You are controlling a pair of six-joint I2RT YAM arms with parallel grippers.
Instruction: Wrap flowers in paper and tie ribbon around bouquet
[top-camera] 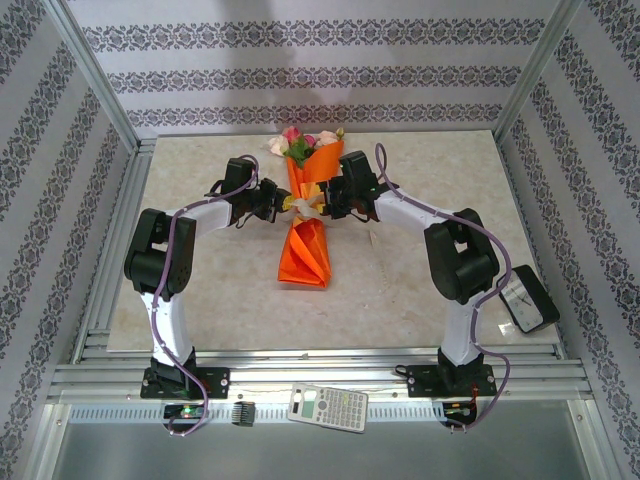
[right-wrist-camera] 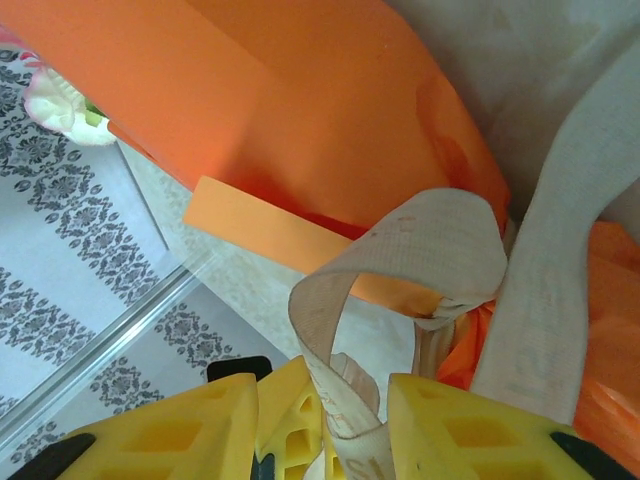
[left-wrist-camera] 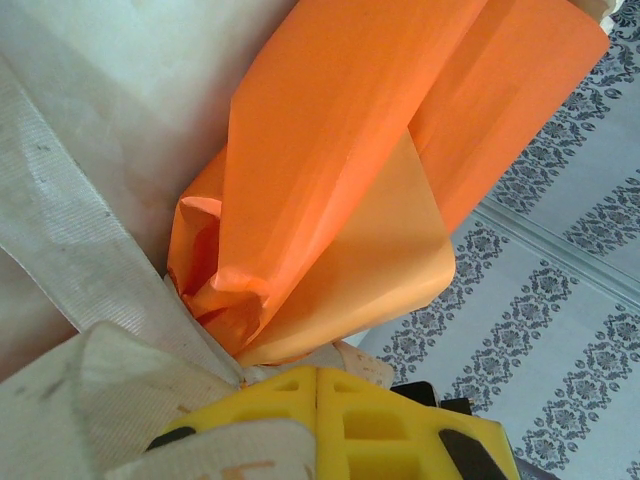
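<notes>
We find the bouquet (top-camera: 305, 240) lying flat on the table (top-camera: 200, 290), its flowers (top-camera: 298, 142) at the far end and the orange paper (left-wrist-camera: 330, 150) rolled around the stems. That explains why both arms reach for one spot: the pinched waist of the cone, where the wrap must be cinched so it cannot spring open. The left gripper (top-camera: 272, 208) sits just beside that waist on one side and the right gripper (top-camera: 333, 200) just beside it on the other, facing each other across the paper with the ribbon (right-wrist-camera: 560, 220) between them. In the left wrist view the yellow fingers (left-wrist-camera: 380, 420) are pressed together with no gap. The pale woven band runs down to their tips, so we judge that they pinch one end and hold it as an anchor. In the right wrist view the fingers (right-wrist-camera: 470, 430) stand well apart, with a loop of the ribbon dropping into the gap but not filling it. We read that as the gripper about to close on the working end, left curled so it can be led around or through. We judge the wrapping done and the tie begun but not tight, since the loop is slack and stands off the paper. The risk we see is the thin paper crumpling, or the band slipping, once tension comes on.
</notes>
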